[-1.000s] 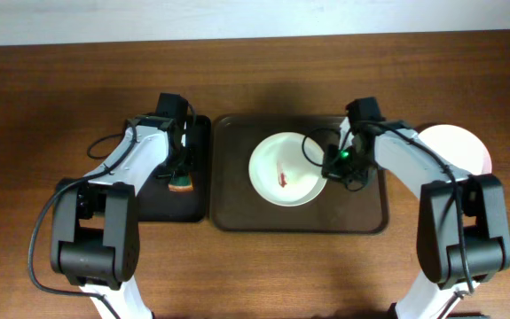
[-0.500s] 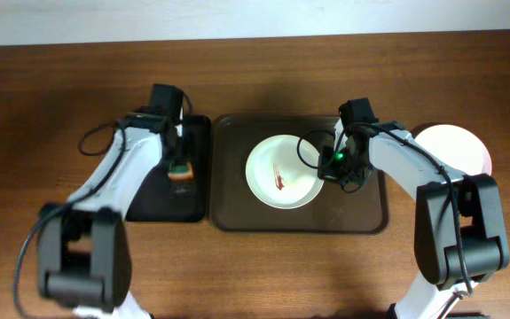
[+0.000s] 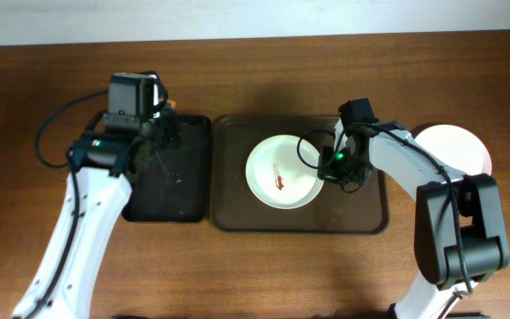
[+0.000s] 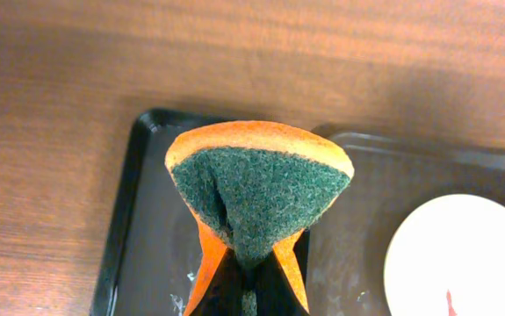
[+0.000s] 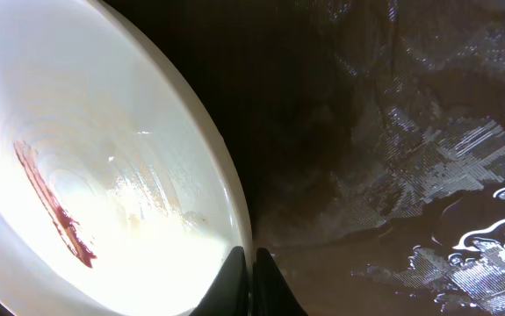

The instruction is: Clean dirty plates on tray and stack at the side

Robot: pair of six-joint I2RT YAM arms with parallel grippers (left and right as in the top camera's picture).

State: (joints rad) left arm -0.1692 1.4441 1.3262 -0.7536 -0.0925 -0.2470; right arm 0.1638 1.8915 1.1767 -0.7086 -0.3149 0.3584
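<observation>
One white plate (image 3: 277, 173) with a red-brown sauce streak lies on the dark brown tray (image 3: 361, 214). My right gripper (image 3: 327, 168) is shut on its right rim; the right wrist view shows the fingertips (image 5: 250, 265) pinching the rim of the plate (image 5: 103, 175). My left gripper (image 3: 161, 133) hovers over the black tray (image 3: 161, 199), shut on an orange-and-green sponge (image 4: 256, 189) that folds between the fingers (image 4: 252, 272). A plain white plate (image 3: 457, 146) lies on the bare tabletop at the right; I cannot tell if it is a stack.
The narrow black tray (image 4: 142, 237) has wet smears and sits just left of the brown tray (image 4: 366, 211). The brown tray's surface is wet (image 5: 428, 149). The streaked plate's edge shows in the left wrist view (image 4: 463, 263). Cables trail from both arms.
My left arm has lifted the sponge off the black tray and swung back and to the left. The streaked plate shifted slightly left with my right gripper on its rim.
</observation>
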